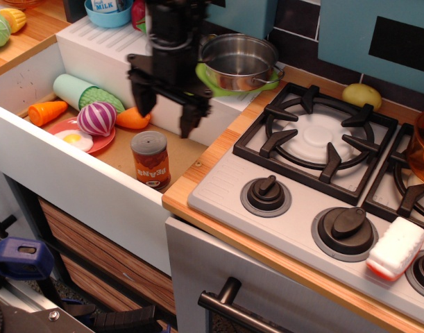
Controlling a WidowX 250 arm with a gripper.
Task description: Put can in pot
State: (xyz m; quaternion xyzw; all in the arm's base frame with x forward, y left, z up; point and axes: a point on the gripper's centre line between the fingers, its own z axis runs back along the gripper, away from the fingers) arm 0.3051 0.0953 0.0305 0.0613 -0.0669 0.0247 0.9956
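The can stands upright in the sink basin, with an orange-red label and grey top. The shiny steel pot sits on a green plate at the back of the counter, behind the sink. My black gripper hangs open above and slightly behind the can, with its fingers spread wider than the can. It holds nothing.
In the sink lie a carrot piece, a purple onion on a red plate with a fried egg, another orange piece and a green cylinder. Stove grate, knobs, a potato and a white-red block are to the right.
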